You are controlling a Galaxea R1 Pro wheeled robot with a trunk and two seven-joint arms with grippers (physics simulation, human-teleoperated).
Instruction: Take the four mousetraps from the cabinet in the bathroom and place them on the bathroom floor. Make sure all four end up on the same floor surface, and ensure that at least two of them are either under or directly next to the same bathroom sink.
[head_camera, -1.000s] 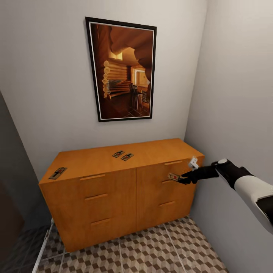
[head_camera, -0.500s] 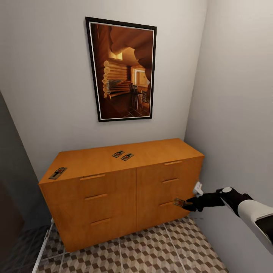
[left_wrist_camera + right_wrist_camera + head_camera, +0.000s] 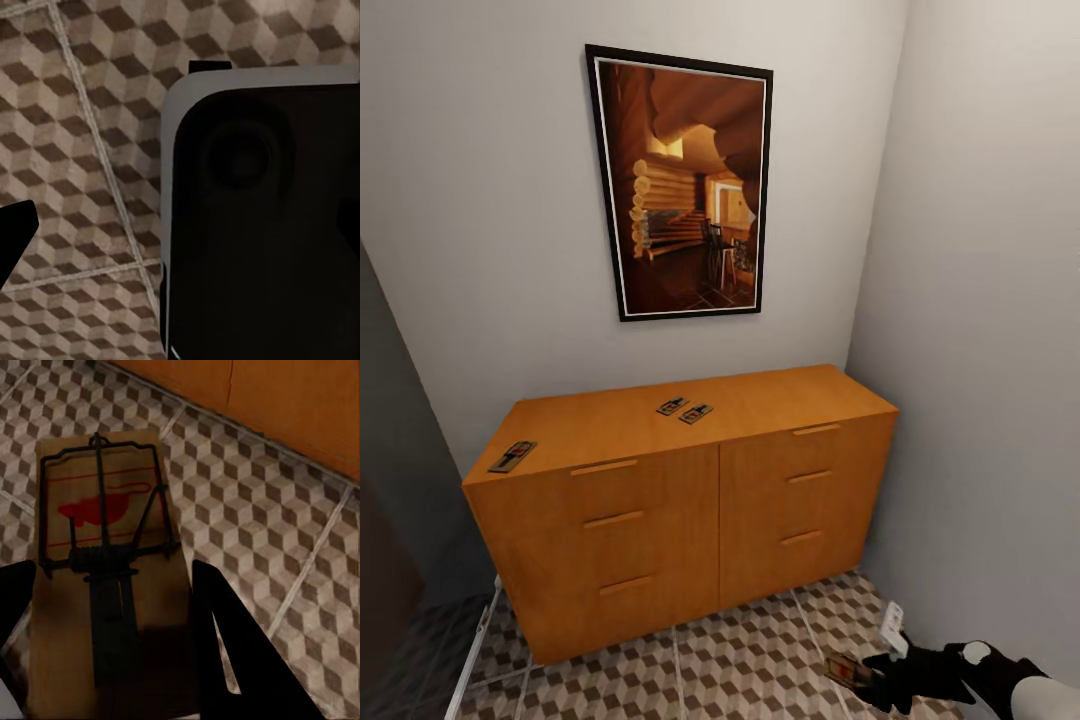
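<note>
Right end effector (image 3: 872,678) clamped on trap (image 3: 105,585), board lengthwise along fingers, low over floor (image 3: 740,660) near right of cabinet (image 3: 690,500).

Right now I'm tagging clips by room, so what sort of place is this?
Likely a narrow corner of a home, though nothing marks the room type: cube-patterned floor tiles, a wooden cabinet with mousetraps on top, and a framed picture on the wall.

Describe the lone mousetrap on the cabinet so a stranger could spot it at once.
Find the orange-brown cabinet under the framed picture. On its top, at the far left front corner, lies one mousetrap. The other two mousetraps lie side by side near the middle.
</note>
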